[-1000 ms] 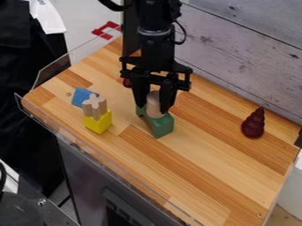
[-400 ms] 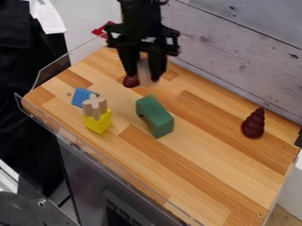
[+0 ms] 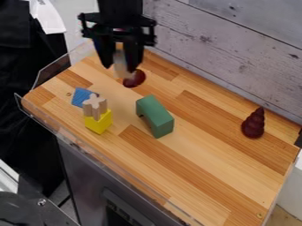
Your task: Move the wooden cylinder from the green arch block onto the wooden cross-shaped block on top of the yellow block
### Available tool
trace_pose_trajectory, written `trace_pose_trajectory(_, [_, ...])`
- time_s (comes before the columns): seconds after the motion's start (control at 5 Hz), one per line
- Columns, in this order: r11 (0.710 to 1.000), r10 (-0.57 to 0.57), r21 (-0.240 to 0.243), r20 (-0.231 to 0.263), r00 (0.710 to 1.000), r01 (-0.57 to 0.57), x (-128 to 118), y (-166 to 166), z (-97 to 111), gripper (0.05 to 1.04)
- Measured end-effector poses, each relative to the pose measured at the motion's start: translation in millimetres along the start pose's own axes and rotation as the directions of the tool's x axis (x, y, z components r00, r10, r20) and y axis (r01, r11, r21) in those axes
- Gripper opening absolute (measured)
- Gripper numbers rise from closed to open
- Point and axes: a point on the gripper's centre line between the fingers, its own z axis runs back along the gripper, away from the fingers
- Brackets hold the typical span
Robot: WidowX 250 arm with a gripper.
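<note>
High over the back left of the wooden table, my gripper (image 3: 122,65) is shut on a pale wooden cylinder (image 3: 121,67) held upright. Just below and to the right of it in the view lies a dark red round object (image 3: 135,78). A green arch-shaped block (image 3: 155,116) rests near the middle of the table. To its left, a light wooden cross-shaped piece (image 3: 94,106) sits on top of a yellow block (image 3: 98,122). Behind that pair is a blue block (image 3: 82,96). A dark red stacked cone (image 3: 254,124) stands at the right.
The tabletop (image 3: 206,145) has a clear plastic rim along its left and front edges. A whitewashed plank wall (image 3: 236,48) runs along the back. Dark cloth (image 3: 29,97) hangs beyond the left edge.
The cylinder has come up off the green block in my gripper, and both have moved up and left. More of the dark red round object is now uncovered.
</note>
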Motion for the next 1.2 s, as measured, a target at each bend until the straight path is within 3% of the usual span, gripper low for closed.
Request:
trace_pose_trajectory(0.6, [0.997, 0.075, 0.02, -0.037, 0.996, -0.074, -16.4, 24.4, 5.4, 0.527])
trace_pose_trajectory(1.2, [0.997, 0.08, -0.015, -0.081, 0.994, -0.081, -27.5, 23.1, -4.5, 0.527])
